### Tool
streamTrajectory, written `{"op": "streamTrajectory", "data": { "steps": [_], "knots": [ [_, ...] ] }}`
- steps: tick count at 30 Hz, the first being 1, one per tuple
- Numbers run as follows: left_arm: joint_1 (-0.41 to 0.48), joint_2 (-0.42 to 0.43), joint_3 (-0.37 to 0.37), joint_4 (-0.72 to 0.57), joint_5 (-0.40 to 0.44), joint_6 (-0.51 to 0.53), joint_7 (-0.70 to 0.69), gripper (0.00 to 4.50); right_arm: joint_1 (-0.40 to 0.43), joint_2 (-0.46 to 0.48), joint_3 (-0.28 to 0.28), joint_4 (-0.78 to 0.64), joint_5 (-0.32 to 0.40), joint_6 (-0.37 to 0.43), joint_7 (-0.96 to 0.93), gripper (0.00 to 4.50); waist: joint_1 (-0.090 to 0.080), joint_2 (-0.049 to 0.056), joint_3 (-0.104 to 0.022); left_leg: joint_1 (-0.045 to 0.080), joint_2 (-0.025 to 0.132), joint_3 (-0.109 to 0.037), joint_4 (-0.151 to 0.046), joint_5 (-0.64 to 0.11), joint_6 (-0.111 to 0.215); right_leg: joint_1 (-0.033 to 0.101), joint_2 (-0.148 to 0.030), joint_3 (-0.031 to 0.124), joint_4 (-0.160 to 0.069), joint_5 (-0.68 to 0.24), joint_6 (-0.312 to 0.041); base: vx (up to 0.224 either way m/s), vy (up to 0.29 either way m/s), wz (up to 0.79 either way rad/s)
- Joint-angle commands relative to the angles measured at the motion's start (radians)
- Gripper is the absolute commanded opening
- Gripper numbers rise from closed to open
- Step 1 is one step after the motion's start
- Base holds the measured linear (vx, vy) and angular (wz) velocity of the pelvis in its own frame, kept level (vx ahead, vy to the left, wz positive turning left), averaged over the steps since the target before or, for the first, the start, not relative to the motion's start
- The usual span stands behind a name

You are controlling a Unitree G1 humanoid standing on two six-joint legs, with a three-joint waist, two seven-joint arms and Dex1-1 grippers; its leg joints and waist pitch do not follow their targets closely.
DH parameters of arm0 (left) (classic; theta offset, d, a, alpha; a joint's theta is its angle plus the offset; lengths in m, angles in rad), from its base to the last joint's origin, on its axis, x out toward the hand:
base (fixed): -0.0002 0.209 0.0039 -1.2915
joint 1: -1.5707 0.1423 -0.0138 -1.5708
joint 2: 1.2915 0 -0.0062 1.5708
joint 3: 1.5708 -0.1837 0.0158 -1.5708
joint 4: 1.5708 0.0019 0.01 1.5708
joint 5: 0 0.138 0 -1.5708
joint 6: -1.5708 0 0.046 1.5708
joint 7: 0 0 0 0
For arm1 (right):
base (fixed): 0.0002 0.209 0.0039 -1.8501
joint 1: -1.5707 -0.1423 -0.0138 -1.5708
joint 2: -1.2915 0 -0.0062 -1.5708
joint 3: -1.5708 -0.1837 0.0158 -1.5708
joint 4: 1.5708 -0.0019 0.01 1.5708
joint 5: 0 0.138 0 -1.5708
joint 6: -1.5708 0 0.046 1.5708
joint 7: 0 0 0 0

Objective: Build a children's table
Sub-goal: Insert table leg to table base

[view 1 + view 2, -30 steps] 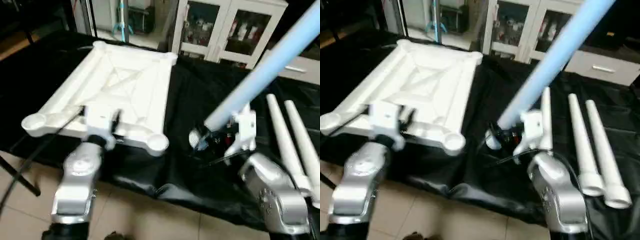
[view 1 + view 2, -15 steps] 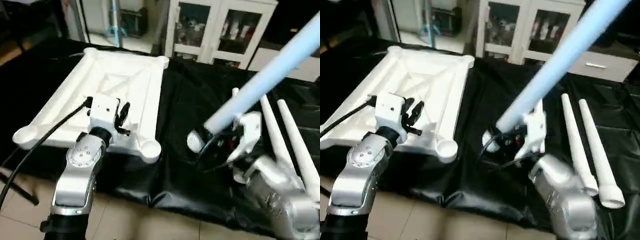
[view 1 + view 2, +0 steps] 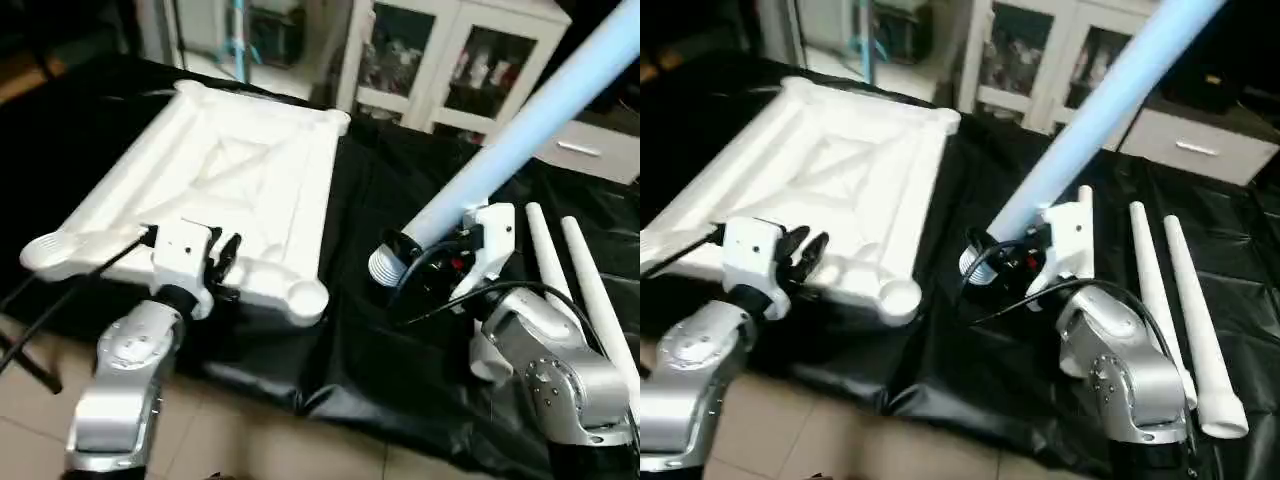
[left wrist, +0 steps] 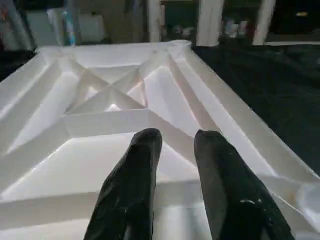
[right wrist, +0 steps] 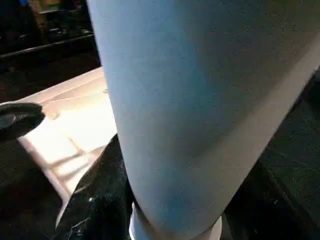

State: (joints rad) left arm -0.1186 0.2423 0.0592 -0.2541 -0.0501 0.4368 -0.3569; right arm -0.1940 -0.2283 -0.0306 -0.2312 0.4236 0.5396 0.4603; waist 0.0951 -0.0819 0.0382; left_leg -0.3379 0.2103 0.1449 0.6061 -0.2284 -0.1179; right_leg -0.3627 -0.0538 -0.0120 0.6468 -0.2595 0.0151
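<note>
The children's table top (image 3: 240,170) lies upside down on the black cloth, ribbed underside up, at the left. My left gripper (image 3: 224,262) hovers at its near rim, between the two near corner lobes. Its black fingers (image 4: 142,165) stand a little apart, open, with nothing between them. My right gripper (image 3: 425,268) is shut on a leg (image 3: 530,120) that looks pale blue. The leg slants up to the right, and its ribbed thick end (image 3: 385,266) points toward the near right corner lobe (image 3: 305,296). Two more white legs (image 3: 1155,290) (image 3: 1195,320) lie side by side at the right.
The black-cloth work table (image 3: 400,200) ends just in front of my arms, with tiled floor (image 3: 260,440) below. White glass-door cabinets (image 3: 450,60) stand behind it. A black cable (image 3: 60,300) runs from my left wrist off the table's left side.
The camera has shifted. My left gripper lifted over the top's near rim, then dropped back to it. The right gripper still holds the leg at much the same slant.
</note>
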Motion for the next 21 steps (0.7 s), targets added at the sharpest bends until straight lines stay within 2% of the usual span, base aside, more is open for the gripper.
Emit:
{"op": "streamTrajectory", "data": {
  "steps": [1,2,3,4,5,6,7,8,9,10,11,12,14,15,17,18,21],
  "knots": [
    [-0.022,0.003,-0.029,0.016,-0.017,0.012,-0.043,1.74,0.002,-0.011,-0.01,0.0,-0.003,-0.01,0.004,1.89,-0.004,0.02,-0.029,0.024,0.01,0.014,-0.084,-0.201,-0.034,0.022,-0.049,0.027,-0.085,-0.084,-0.121,-0.066,-0.003,0.04],
    [-0.033,0.014,-0.031,0.031,-0.027,0.016,-0.064,1.79,0.004,-0.01,-0.011,-0.001,0.001,-0.01,0.005,1.89,-0.004,0.017,-0.025,0.023,0.011,0.01,-0.089,-0.261,-0.035,0.019,-0.054,0.027,-0.095,-0.208,-0.108,-0.13,0.002,0.04],
    [-0.052,0.035,-0.041,0.053,-0.029,0.011,-0.094,1.83,0.003,-0.011,-0.013,-0.001,0.004,-0.008,0.007,1.89,-0.003,0.022,-0.027,0.019,0.01,0.006,-0.093,-0.272,-0.036,0.018,-0.058,0.029,-0.099,-0.258,-0.098,-0.118,0.011,0.01],
    [-0.065,0.051,-0.048,0.067,-0.03,0.007,-0.113,2.02,0.001,-0.012,-0.014,0.0,0.007,-0.007,0.008,1.89,-0.002,0.023,-0.028,0.02,0.009,0.007,-0.093,-0.275,-0.036,0.013,-0.058,0.029,-0.103,-0.27,-0.092,-0.162,0.012,-0.02],
    [-0.068,0.054,-0.05,0.069,-0.032,0.007,-0.119,2.02,0.0,-0.012,-0.015,0.001,0.008,-0.007,0.008,1.89,-0.005,0.024,-0.03,0.015,0.008,0.004,-0.094,-0.272,-0.037,0.013,-0.058,0.029,-0.101,-0.27,-0.088,-0.098,0.007,-0.03],
    [-0.1,0.09,-0.072,0.099,-0.044,-0.002,-0.18,2.11,-0.008,-0.019,-0.02,0.012,0.018,-0.004,0.019,1.89,-0.006,0.022,-0.03,0.004,0.007,0.002,-0.096,-0.255,-0.039,0.019,-0.06,0.028,-0.1,-0.264,-0.084,-0.075,0.001,-0.05],
    [-0.116,0.112,-0.085,0.123,-0.046,-0.017,-0.223,2.16,-0.01,-0.026,-0.019,0.018,0.02,-0.003,0.03,1.89,-0.004,0.023,-0.031,0.007,0.005,0.003,-0.095,-0.253,-0.038,0.014,-0.059,0.028,-0.103,-0.272,-0.079,-0.058,-0.005,-0.01],
    [-0.16,0.168,-0.116,0.187,-0.05,-0.055,-0.334,2.19,-0.014,-0.044,-0.016,0.032,0.023,0.001,0.057,1.89,-0.004,0.025,-0.032,0.012,0.001,0.005,-0.093,-0.259,-0.032,0.005,-0.056,0.029,-0.107,-0.282,-0.074,-0.058,-0.005,-0.01],
    [-0.195,0.211,-0.14,0.245,-0.04,-0.084,-0.411,2.25,-0.011,-0.06,-0.01,0.033,0.024,0.003,0.08,1.89,-0.003,0.029,-0.033,0.013,0.0,0.004,-0.095,-0.277,-0.03,0.001,-0.056,0.03,-0.11,-0.301,-0.072,0.0,0.0,0.0],
    [-0.219,0.236,-0.154,0.284,-0.032,-0.102,-0.457,2.4,-0.01,-0.07,-0.006,0.033,0.024,0.004,0.094,1.89,-0.002,0.029,-0.036,0.013,-0.001,0.004,-0.095,-0.274,-0.03,0.003,-0.057,0.03,-0.108,-0.292,-0.072,0.0,0.0,0.0],
    [-0.238,0.257,-0.17,0.313,-0.026,-0.117,-0.503,2.57,-0.008,-0.077,-0.005,0.031,0.028,0.007,0.106,1.89,-0.004,0.025,-0.037,0.006,0.002,0.004,-0.097,-0.245,-0.031,0.008,-0.058,0.03,-0.102,-0.246,-0.084,0.0,0.0,0.0],
    [-0.265,0.282,-0.191,0.354,-0.01,-0.148,-0.543,2.57,-0.002,-0.087,-0.003,0.024,0.037,0.014,0.123,1.89,-0.005,0.027,-0.038,0.002,0.004,0.005,-0.095,-0.217,-0.03,0.009,-0.058,0.029,-0.095,-0.199,-0.101,0.0,0.0,0.0],
    [-0.331,0.311,-0.223,0.445,-0.001,-0.163,-0.629,2.57,0.01,-0.106,0.0,0.009,0.051,0.025,0.156,1.89,-0.003,0.033,-0.044,0.003,0.003,0.007,-0.091,-0.175,-0.027,0.01,-0.058,0.028,-0.088,-0.126,-0.122,0.0,0.0,0.0],
    [-0.345,0.317,-0.231,0.467,0.003,-0.165,-0.65,2.57,0.011,-0.11,0.002,0.007,0.053,0.028,0.161,1.89,-0.003,0.031,-0.049,-0.001,0.002,0.009,-0.088,-0.134,-0.023,0.015,-0.057,0.026,-0.08,-0.051,-0.139,0.0,0.0,0.0],
    [-0.38,0.341,-0.269,0.533,0.03,-0.191,-0.698,2.57,0.012,-0.119,0.006,0.008,0.051,0.024,0.167,1.89,-0.001,0.035,-0.056,-0.003,0.003,0.009,-0.082,-0.076,-0.019,0.017,-0.057,0.024,-0.069,0.051,-0.16,0.0,0.0,0.0],
    [-0.405,0.351,-0.288,0.585,0.041,-0.215,-0.725,2.57,0.011,-0.122,0.005,0.008,0.054,0.024,0.168,1.89,-0.002,0.035,-0.061,-0.01,-0.002,0.011,-0.076,-0.001,-0.01,0.022,-0.051,0.022,-0.057,0.182,-0.179,0.0,0.0,0.0],
    [-0.45,0.353,-0.317,0.674,0.053,-0.253,-0.768,2.57,0.009,-0.127,0.001,0.008,0.06,0.025,0.175,1.89,-0.002,0.033,-0.06,-0.009,-0.002,0.014,-0.075,-0.004,-0.002,0.023,-0.052,0.021,-0.057,0.206,-0.196,0.0,0.0,0.0]
  ]
}}
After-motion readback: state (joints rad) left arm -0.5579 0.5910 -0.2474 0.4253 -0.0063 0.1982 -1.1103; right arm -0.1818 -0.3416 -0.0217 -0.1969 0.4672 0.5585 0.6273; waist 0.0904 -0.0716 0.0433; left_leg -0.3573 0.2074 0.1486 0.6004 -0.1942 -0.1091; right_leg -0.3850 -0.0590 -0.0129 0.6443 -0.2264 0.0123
